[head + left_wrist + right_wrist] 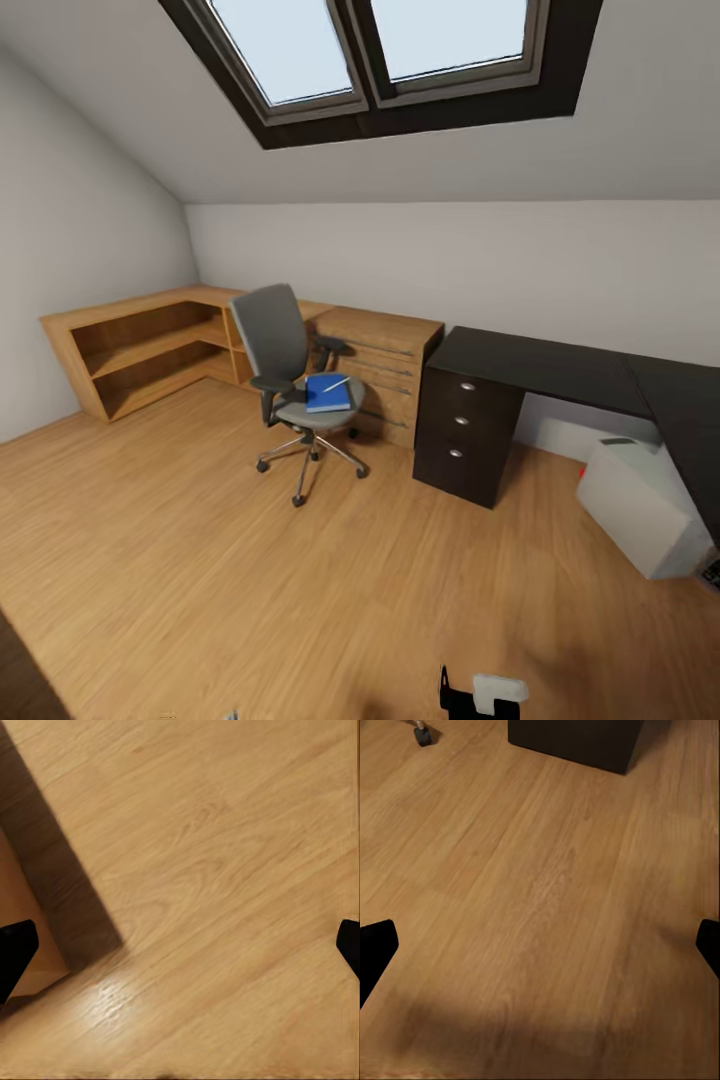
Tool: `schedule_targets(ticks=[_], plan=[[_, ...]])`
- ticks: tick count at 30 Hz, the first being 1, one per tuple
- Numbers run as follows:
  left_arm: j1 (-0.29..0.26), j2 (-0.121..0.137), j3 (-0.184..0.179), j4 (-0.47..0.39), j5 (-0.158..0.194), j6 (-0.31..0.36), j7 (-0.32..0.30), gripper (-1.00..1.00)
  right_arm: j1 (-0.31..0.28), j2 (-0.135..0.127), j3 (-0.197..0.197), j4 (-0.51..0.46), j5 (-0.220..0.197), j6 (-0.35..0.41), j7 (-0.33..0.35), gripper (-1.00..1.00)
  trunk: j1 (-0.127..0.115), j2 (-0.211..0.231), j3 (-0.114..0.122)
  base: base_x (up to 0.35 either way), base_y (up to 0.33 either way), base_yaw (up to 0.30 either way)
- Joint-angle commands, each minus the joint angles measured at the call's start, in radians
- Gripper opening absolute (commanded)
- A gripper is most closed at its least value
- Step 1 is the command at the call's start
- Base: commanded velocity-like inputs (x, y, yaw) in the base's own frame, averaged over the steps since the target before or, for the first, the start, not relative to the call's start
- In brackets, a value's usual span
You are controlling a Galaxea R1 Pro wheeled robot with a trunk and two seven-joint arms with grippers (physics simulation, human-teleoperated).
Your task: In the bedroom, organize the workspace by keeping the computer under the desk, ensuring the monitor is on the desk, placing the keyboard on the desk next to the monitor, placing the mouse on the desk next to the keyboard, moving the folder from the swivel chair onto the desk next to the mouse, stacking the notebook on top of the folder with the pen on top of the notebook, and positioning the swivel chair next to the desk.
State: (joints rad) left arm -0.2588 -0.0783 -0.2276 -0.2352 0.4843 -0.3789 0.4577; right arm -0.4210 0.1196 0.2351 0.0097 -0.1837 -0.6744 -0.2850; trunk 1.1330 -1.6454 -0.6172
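Observation:
The grey swivel chair [285,375] stands on the wood floor in front of the wooden cabinets, left of the desk [560,368]. On its seat lies the blue folder [328,394] with the white pen [337,383] across it. The white computer [645,505] sits on the floor under the desk's right wing. Monitor, mouse and notebook are out of view; a corner of the keyboard shows at the right edge. Both grippers hang over bare floor, far from the chair. My left gripper [180,952] and my right gripper [540,952] are open, fingertips wide apart, nothing between them.
Light wooden shelves and cabinets [150,345] run along the left and back walls. The black drawer unit [465,425] carries the desk's left end; its base [577,742] and a chair caster [421,733] appear in the right wrist view. A skylight sits overhead.

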Motion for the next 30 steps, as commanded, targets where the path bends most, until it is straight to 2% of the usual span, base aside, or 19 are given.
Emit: schedule_targets(ticks=[1,18,22,30], plan=[[0.0,0.0,-0.009,0.006,0.007,-0.004,0.006,1.0,-0.001,0.0,0.009,0.001,-0.007,-0.002,-0.003,1.0,-0.005,0.006,0.001,-0.335,0.01,-0.203],[0.0,0.0,-0.016,0.025,0.005,-0.005,0.007,1.0,-0.001,0.001,0.009,0.001,-0.004,-0.002,-0.003,1.0,-0.07,0.125,0.038,-0.34,0.001,-0.212],[0.0,0.001,-0.016,0.025,0.005,-0.008,0.008,1.0,-0.001,0.0,0.009,0.001,-0.003,-0.002,-0.003,1.0,-0.07,0.125,0.034,-0.261,0.0,-0.213],[0.0,0.002,-0.015,0.025,0.006,-0.016,0.007,1.0,-0.001,0.0,0.009,0.002,-0.003,-0.002,-0.003,1.0,-0.07,0.125,0.027,-0.047,0.0,-0.214]])
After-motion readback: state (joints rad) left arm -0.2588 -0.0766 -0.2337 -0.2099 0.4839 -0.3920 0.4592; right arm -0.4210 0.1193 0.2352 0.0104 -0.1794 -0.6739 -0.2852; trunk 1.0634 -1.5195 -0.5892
